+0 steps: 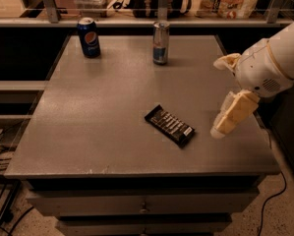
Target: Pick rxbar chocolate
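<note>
The rxbar chocolate [169, 125] is a flat black-wrapped bar with white lettering. It lies diagonally on the grey table [102, 107], right of centre and towards the front. My gripper [218, 97] hangs above the table's right side, just right of the bar and apart from it. Its two pale fingers [231, 113] stand spread apart with nothing between them. The white arm reaches in from the right edge.
A blue cola can [89, 37] stands at the back left. A slim silver-blue can [160, 43] stands at the back centre. A shelf with bags and boxes runs behind the table. Drawers sit under the front edge, and cables lie on the floor.
</note>
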{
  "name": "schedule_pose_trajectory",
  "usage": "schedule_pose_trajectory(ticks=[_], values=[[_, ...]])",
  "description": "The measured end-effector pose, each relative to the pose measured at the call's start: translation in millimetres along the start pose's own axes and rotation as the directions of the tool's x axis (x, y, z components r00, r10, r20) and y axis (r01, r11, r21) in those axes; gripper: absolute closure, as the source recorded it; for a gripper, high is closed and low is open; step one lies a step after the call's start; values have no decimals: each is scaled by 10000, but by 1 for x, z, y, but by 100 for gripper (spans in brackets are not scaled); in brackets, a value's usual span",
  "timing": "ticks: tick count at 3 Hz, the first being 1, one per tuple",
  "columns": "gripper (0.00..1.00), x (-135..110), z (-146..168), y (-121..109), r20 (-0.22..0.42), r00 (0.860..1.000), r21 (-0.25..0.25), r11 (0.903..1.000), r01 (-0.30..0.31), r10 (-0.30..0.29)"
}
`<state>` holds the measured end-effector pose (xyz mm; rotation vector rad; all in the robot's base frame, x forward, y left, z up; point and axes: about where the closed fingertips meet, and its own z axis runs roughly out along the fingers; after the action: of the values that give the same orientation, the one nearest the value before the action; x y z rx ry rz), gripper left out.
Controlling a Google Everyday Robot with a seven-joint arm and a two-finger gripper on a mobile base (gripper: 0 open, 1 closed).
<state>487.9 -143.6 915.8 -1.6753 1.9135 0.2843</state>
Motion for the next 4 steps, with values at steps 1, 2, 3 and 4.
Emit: schedule_pose_trajectory(ticks=[1,2,3,4], values=[[0,-2,11,2,78,9996,-234,9993,-280,281],[0,-16,39,11,642,9969,-633,9971,-421,462],[0,-29,66,18,1211,9903,-1033,9931,-554,678],[0,-38,91,24,1710,9796,-1444,9862,-811,1056]])
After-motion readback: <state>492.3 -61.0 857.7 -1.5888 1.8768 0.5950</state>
